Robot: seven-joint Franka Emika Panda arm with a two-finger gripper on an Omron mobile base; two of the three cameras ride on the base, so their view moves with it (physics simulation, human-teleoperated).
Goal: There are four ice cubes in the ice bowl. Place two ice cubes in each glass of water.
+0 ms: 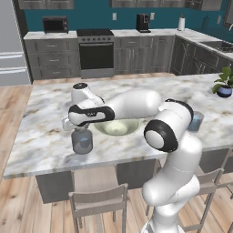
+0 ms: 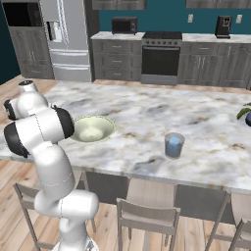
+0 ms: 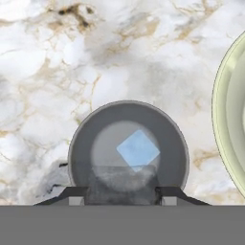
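Note:
My gripper (image 3: 122, 194) hangs straight over the left glass of water (image 3: 128, 148), a grey tumbler near the island's front edge (image 1: 82, 141). It is shut on a pale translucent ice cube (image 3: 123, 184) between the fingertips (image 3: 76, 196). Another ice cube (image 3: 138, 150), pale blue, lies inside that glass. The pale yellow-green ice bowl (image 1: 119, 128) (image 2: 92, 128) stands just right of the glass, and its rim (image 3: 225, 119) shows in the hand view. The second glass of water (image 1: 195, 122) (image 2: 174, 145) stands farther right with something blue inside.
The marble island (image 1: 45, 109) has its front edge close to the left glass. A blue plant pot (image 1: 224, 91) sits at the far right. Chairs (image 1: 98, 202) stand below the front edge. My own arm (image 1: 136, 107) reaches over the bowl.

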